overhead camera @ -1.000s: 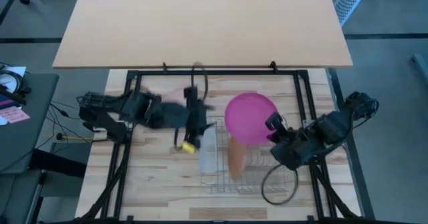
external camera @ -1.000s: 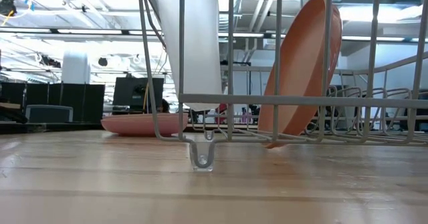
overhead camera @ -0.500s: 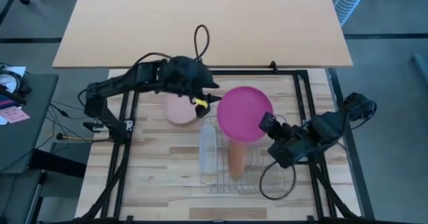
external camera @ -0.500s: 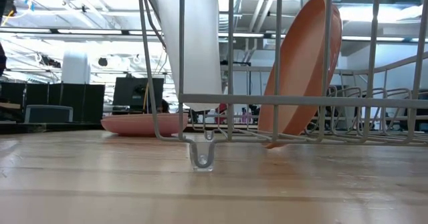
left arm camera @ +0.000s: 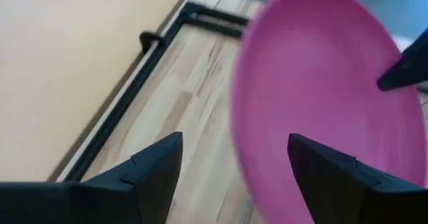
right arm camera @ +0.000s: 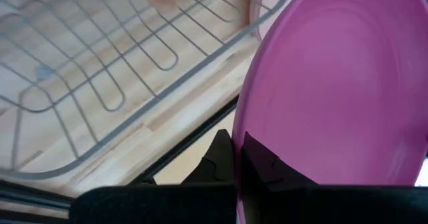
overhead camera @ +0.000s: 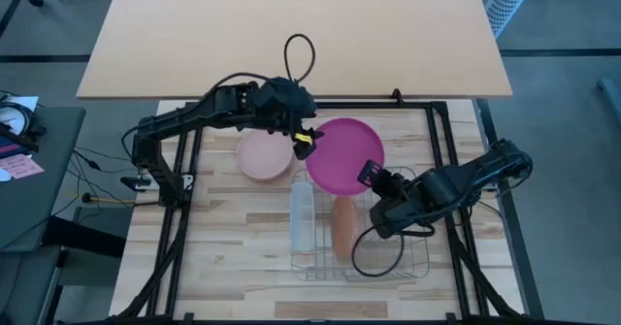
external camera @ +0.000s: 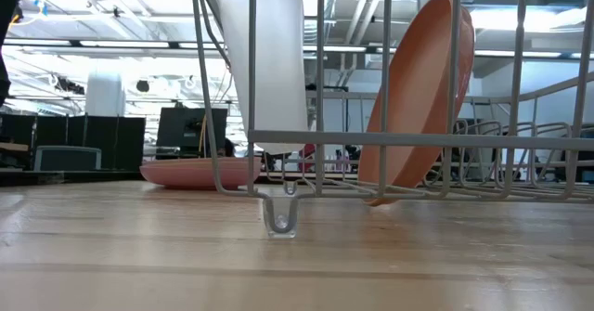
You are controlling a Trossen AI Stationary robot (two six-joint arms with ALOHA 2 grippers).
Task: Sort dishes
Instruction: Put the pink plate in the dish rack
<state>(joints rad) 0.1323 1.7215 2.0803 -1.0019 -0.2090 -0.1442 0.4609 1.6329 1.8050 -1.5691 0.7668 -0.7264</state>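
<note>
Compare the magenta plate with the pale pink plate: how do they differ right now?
The magenta plate is held off the table, pinched at its edge by the right gripper; the pale pink plate lies flat on the table, untouched. The open left gripper is at the magenta plate's rim, not the pale one's. Both are round, but the magenta one looks larger.

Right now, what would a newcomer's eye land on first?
The magenta plate, held in the air above the rack by the right gripper, shut on its rim. The left gripper faces it, open. An orange plate stands in the rack; a pale pink plate lies flat beside it.
</note>
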